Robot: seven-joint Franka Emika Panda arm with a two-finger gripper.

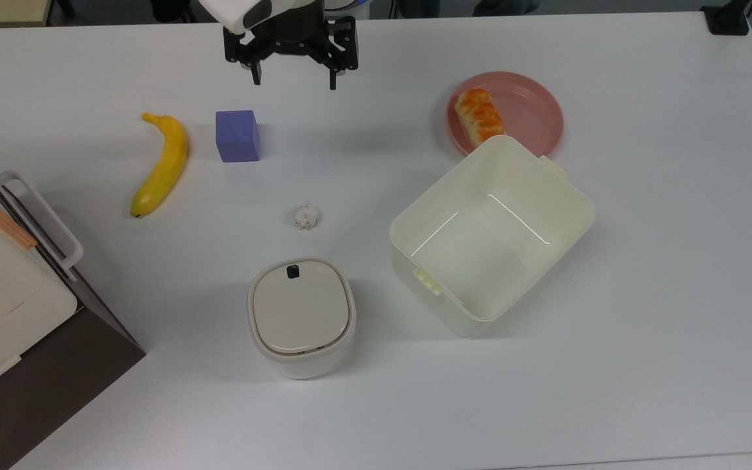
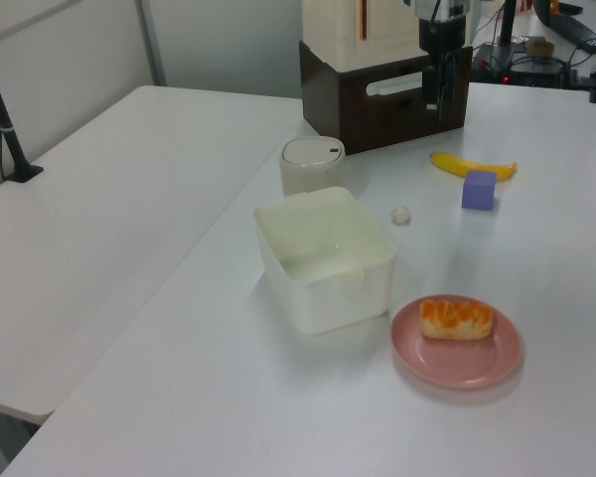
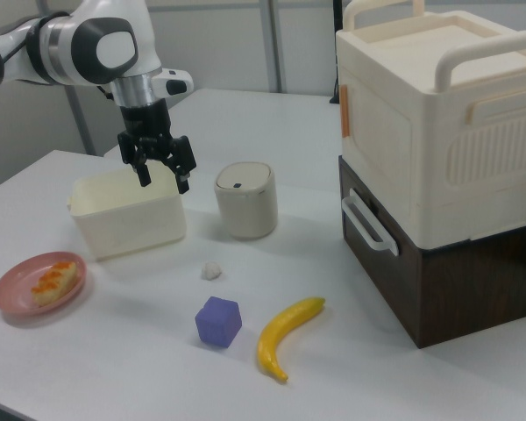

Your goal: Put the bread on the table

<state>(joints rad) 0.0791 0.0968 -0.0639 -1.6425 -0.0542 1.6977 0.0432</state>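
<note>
Task status at the outset. The bread [image 1: 479,116] is seen lying on the pink plate [image 1: 532,104], toward the plate's side nearest the middle of the table [image 1: 643,294]; the plate itself is set near the top view's far edge of the table, toward the top view's right corner, and is partly overlapped in that view by the rim of the open cream bin [image 1: 490,235]. The bread has not been lifted, so no part of the transfer is judged complete.

The tool [image 1: 294,77] is held above the table near the same far edge, well apart from the plate and closer to the purple block [image 1: 237,135]. Its fingers are spread wide and nothing is held between them.

What is judged to remain: the tool must be brought over the plate, the bread grasped, carried off the plate, and released on bare table.

Bare surface is available beyond the plate toward the top view's right edge. The banana [image 1: 160,164], the crumpled white scrap [image 1: 306,216] and the lidded canister [image 1: 301,315] lie elsewhere and are not involved.
</note>
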